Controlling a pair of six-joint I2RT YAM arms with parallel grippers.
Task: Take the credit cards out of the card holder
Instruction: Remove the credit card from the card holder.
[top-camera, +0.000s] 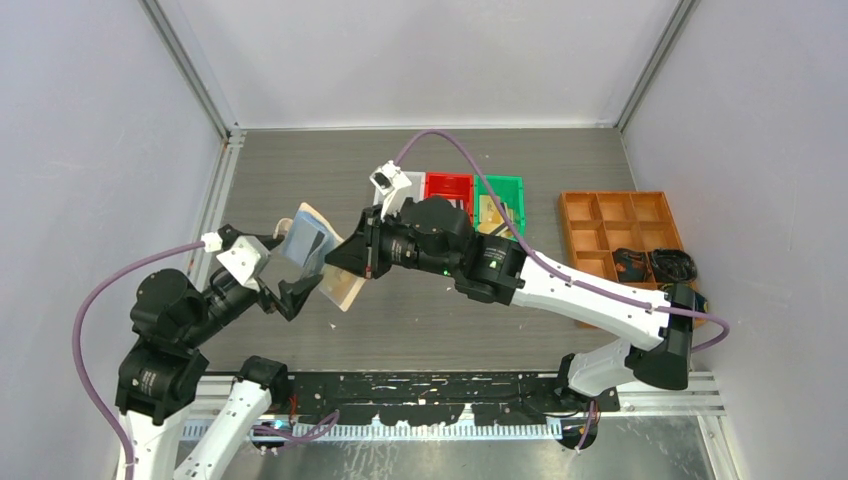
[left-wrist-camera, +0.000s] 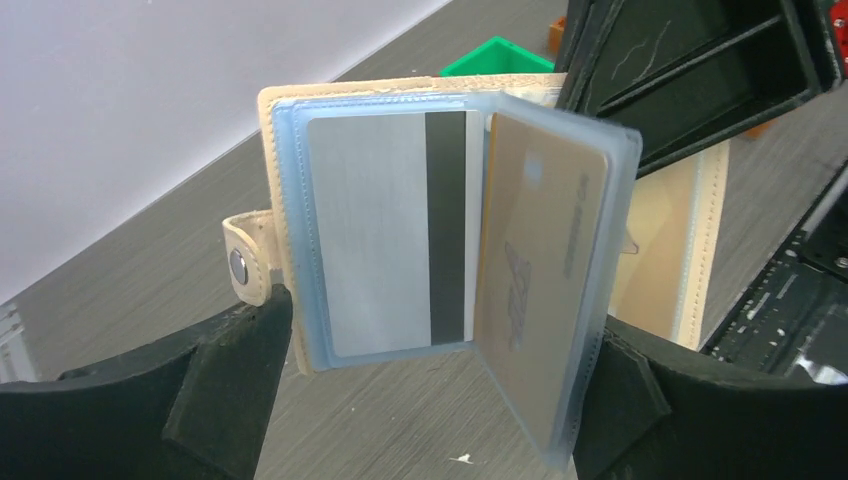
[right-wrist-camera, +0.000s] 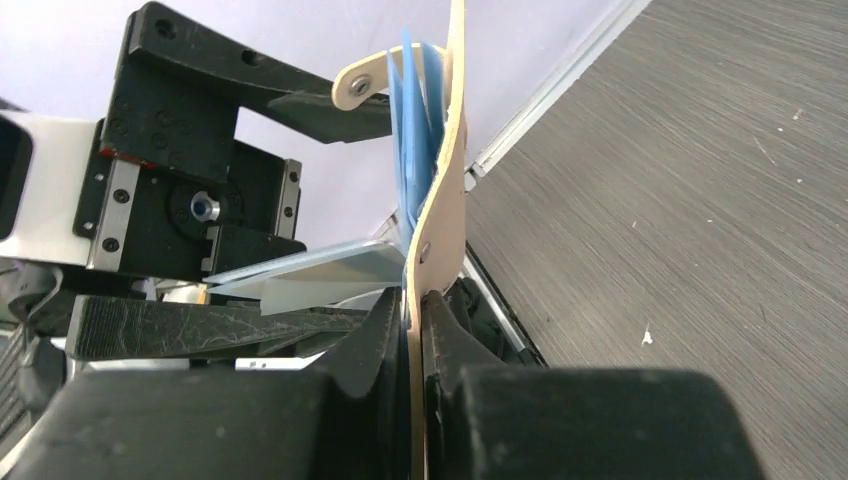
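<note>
Card holder (left-wrist-camera: 665, 250) — flap partly behind right tool (right-wrist-camera: 415, 305) — gold card (left-wrist-camera: 540, 280) print illegible

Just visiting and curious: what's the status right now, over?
Right end effector clamped on card holder cover. Left end effector open, straddling it. Grey striped card and gold card both in sleeves.

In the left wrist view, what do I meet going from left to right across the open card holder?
Snap tab → grey card → dark stripe → gold card → card holder cover.
</note>
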